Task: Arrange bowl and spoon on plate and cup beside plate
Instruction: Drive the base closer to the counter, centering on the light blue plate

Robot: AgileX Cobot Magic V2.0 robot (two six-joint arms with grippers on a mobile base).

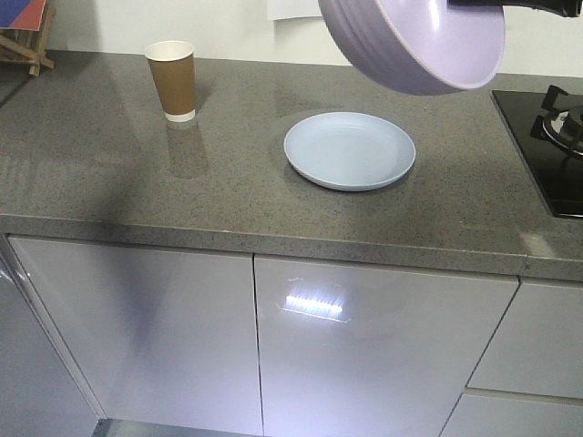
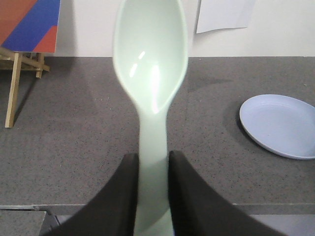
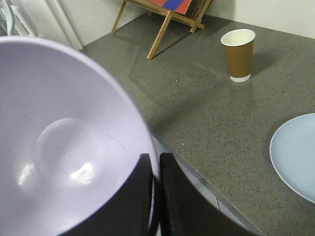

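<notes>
Grey speckled counter (image 1: 91, 173) | plate (image 1: 350, 150) bare, cup (image 1: 173, 80) well apart | right gripper (image 3: 154, 169) clamped on bowl (image 1: 414, 45) rim, aloft, tilted | left gripper (image 2: 152, 160) clamped on spoon (image 2: 150, 59) handle | step: carrying bowl; next: level it, lower onto plate centre

This is a kitchen: a grey speckled stone countertop (image 1: 109, 173) runs over glossy white cabinet doors (image 1: 155, 337), and a black gas hob (image 1: 547, 159) with a burner grate (image 1: 563, 123) is set into it at one end. A plate (image 1: 350, 150) and a paper cup (image 1: 173, 80) stand on the counter, and a wooden easel (image 3: 162, 24) stands by the white wall (image 1: 228, 27).
</notes>
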